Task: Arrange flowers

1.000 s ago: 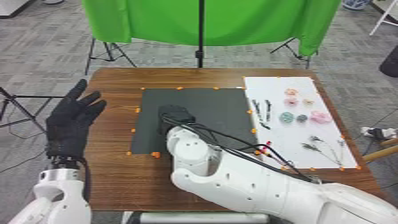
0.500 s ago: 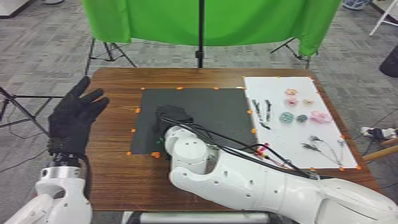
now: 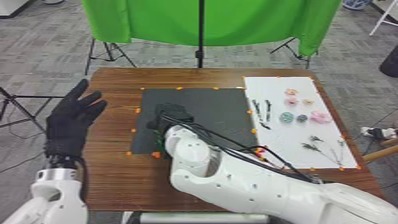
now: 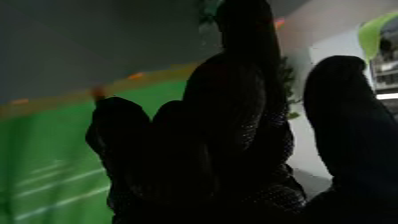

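In the head view my right hand (image 3: 171, 112) is low over the left half of the dark sheet (image 3: 218, 100), with a bit of green at its near side. The right wrist view has this hand (image 4: 222, 115) with its fingers bent round a green sprig (image 4: 288, 82), whose leaves come out beside the forefinger; the thumb stands apart. My left hand (image 3: 73, 120) is open above the table's left edge. On the white sheet (image 3: 289, 135) lie pink flowers (image 3: 321, 117), teal rosettes (image 3: 286, 117), dark twigs (image 3: 267, 111) and thin dried stems (image 3: 313, 147).
Orange tape marks (image 3: 156, 155) edge both sheets on the brown table (image 3: 115, 175). My right forearm crosses the near right part, over a corner of the white sheet, beside a small red item (image 3: 260, 150). A green cloth (image 3: 213, 25) hangs beyond the far edge.
My left hand has kept still. The right hand stays over the same spot on the dark sheet, and green now shows beside its wrist. The right forearm is still beside the red item.
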Controlling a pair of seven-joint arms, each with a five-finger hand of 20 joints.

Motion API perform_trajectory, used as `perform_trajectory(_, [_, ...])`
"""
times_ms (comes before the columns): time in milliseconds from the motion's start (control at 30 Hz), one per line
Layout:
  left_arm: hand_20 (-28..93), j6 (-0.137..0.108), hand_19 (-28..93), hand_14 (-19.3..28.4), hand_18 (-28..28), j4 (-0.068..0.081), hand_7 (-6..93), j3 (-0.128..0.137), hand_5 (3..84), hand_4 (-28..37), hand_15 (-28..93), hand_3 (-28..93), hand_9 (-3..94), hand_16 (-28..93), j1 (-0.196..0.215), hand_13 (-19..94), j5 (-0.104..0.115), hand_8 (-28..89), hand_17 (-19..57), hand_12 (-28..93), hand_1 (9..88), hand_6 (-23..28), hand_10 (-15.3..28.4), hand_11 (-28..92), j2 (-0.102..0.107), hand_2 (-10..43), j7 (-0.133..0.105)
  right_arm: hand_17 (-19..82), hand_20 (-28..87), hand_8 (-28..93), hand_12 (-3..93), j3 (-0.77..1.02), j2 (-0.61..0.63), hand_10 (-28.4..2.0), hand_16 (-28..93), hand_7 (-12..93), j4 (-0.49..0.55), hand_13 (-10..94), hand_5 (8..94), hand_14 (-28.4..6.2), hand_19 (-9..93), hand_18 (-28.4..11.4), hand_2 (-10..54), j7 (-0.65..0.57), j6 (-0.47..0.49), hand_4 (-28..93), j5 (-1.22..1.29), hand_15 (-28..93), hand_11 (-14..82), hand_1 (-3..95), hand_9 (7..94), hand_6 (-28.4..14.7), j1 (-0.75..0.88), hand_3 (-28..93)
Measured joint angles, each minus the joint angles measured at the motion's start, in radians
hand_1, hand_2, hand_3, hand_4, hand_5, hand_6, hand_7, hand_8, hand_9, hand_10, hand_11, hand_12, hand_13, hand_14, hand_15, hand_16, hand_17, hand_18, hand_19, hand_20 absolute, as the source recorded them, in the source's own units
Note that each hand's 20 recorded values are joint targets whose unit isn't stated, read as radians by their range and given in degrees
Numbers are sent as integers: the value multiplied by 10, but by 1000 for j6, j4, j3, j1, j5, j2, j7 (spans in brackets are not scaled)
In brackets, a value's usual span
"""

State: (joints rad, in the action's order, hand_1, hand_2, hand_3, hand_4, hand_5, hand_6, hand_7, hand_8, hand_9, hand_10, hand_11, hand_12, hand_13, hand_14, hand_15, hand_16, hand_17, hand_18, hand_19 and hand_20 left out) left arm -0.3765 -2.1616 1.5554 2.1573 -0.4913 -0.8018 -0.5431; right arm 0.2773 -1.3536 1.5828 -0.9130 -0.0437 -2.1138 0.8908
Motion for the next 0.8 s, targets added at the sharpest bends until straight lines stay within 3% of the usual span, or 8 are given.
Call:
perform_trajectory(100, [56, -1, 573, 280, 273, -12, 96, 24, 364, -264, 607, 840, 356, -110, 46, 243, -1, -83, -81, 111, 230, 82, 206, 271, -22, 58, 3, 504, 528, -125, 246, 9, 24, -124, 254, 164, 42, 858, 924, -93, 932, -261, 54, -2, -7, -266, -18, 794, 514, 270, 936, -18, 13, 659])
perform_trajectory(300, [57, -5, 574, 280, 273, -20, 96, 32, 364, -266, 606, 838, 356, -111, 124, 242, 1, -83, -81, 111, 229, 82, 206, 272, -40, 58, -17, 478, 530, -121, 253, 36, 92, -141, 251, 151, 131, 837, 903, -109, 932, -270, 135, -5, -6, -258, 14, 800, 508, 236, 915, -31, 28, 687])
perform_trajectory(533, [57, -14, 574, 280, 274, -20, 96, 24, 363, -267, 607, 838, 356, -110, 137, 243, 13, -83, -81, 112, 228, 81, 206, 272, -42, 58, -43, 443, 480, -114, 241, 91, 167, -150, 237, 144, 216, 806, 863, -120, 932, -274, 131, -3, 18, -247, 25, 785, 478, 225, 891, -41, 85, 697])
perform_trajectory(800, [57, -18, 575, 281, 273, -27, 97, 24, 364, -269, 607, 838, 356, -110, 158, 242, 16, -83, -80, 112, 228, 82, 206, 273, -65, 58, -46, 401, 458, -112, 240, 152, 266, -163, 232, 138, 312, 767, 800, -130, 932, -273, 132, -13, 11, -235, 48, 793, 483, 220, 847, -52, 172, 703])
